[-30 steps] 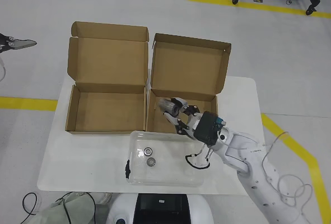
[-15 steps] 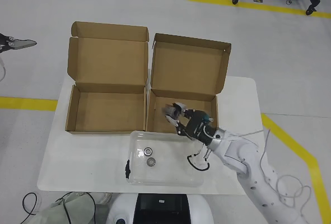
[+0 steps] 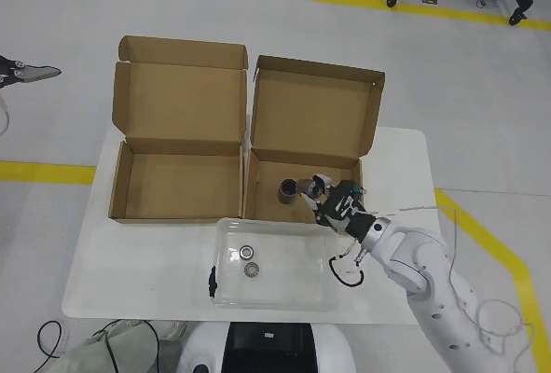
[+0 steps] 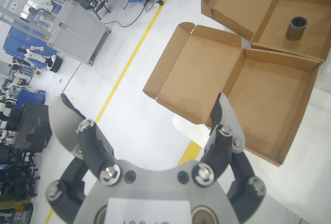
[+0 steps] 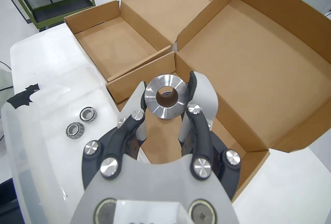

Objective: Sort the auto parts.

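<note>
A dark metal sleeve [image 3: 286, 191] with a bright bored face [image 5: 166, 97] stands upright on the floor of the right cardboard box [image 3: 342, 131]; the left wrist view also catches the sleeve [image 4: 296, 28]. My right gripper [image 3: 320, 198] sits just to the right of it, closed, with its fingers [image 5: 192, 85] holding another metal sleeve in the right wrist view. Two small bearings [image 3: 247, 251] [image 3: 253, 269] lie in the clear plastic bin [image 3: 224, 280]. The left gripper [image 4: 141, 106] is open and holds nothing, out over the floor off the table's left side.
The left cardboard box [image 3: 177, 186] stands open with a bare floor, its lid [image 4: 191, 64] folded back. The two boxes touch side by side at the table's back. A black tape patch [image 5: 23, 97] marks the bin's wall. Bare white table [image 3: 396, 168] lies right of the boxes.
The right gripper brought its sleeve down over the right box and toward the right, still holding it.
</note>
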